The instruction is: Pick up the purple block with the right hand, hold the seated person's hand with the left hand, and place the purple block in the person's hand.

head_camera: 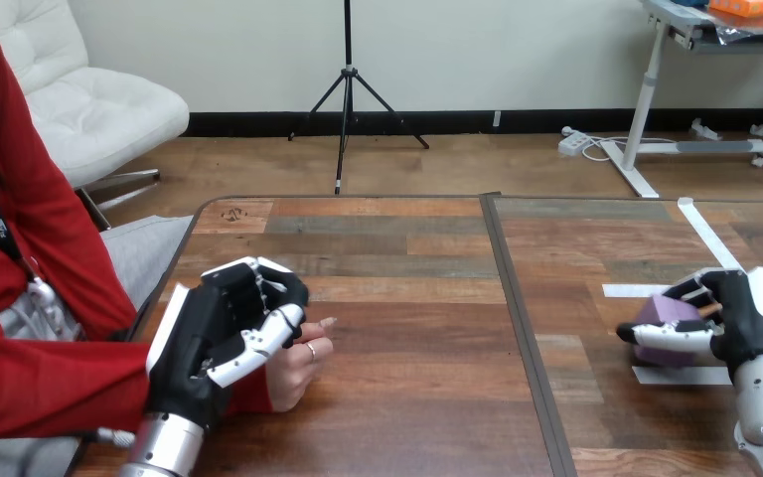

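Purple block (668, 320), probably light and rigid, best gripped across flat sides, sits clasped in right robot hand (750, 316); well left of it, left robot hand (221, 333) is curled shut in the air in front of person's hand (296, 366).

Bright, even light falls from above on the brown wood-plank counter (407, 397), which looks paler toward its far edge. Soft-edged shadows lie on it just under the person's hand (298, 370) and beneath the matte purple block (668, 320). The strips of white tape (681, 376) look brightest.
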{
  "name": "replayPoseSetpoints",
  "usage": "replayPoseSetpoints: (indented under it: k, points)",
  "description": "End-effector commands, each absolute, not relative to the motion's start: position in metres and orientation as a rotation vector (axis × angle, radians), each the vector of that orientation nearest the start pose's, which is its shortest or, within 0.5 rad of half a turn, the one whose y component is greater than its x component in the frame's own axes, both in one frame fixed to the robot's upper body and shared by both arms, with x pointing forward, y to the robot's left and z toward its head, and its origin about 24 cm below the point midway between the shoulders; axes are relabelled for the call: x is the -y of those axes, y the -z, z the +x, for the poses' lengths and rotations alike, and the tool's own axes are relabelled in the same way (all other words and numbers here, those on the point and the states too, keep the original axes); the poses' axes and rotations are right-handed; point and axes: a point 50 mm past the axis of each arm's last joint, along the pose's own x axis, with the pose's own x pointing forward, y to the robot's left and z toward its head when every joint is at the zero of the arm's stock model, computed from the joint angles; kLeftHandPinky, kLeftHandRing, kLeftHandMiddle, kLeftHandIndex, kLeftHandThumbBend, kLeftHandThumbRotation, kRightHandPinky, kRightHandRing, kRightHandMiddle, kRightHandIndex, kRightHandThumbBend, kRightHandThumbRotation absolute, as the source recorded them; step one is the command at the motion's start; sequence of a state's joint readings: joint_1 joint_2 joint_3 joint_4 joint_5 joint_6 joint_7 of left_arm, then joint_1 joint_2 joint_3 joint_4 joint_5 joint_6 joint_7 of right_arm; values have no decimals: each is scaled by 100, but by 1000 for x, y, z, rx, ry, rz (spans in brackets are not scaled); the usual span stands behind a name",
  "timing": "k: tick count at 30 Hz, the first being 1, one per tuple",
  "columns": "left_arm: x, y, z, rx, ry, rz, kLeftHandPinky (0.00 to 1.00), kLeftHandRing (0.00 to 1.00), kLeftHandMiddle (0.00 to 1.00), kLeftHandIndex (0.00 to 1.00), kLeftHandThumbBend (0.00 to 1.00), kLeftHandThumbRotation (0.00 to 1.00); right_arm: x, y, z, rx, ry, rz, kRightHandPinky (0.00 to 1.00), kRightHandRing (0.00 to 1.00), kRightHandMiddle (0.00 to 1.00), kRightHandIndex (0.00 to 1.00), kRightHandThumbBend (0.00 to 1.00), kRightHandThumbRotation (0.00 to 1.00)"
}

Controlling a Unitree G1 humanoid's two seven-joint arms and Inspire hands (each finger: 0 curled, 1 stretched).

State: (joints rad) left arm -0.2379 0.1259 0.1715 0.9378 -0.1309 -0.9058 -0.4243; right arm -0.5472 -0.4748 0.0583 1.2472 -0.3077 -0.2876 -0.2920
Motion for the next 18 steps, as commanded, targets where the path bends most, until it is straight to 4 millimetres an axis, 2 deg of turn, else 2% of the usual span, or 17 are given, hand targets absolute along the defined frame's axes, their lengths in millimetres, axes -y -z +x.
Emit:
replayPoseSetpoints:
  k: [1,9,13,18]
  points:
    - [-200,-27,272,385,263,266,27,34,39,40,49,17,293,-34,323,-148,287,-779,43,45,48,47,82,0]
    - [-203,-45,274,442,283,470,34,40,45,45,68,20,290,-45,325,-60,263,-797,42,45,47,46,81,0]
    - [-204,-55,274,450,294,569,39,45,49,49,73,21,288,-52,326,-25,243,-792,42,45,48,47,80,0]
    - [-204,-66,273,467,298,663,48,55,59,58,78,27,286,-59,326,10,223,-801,42,45,48,47,79,0]
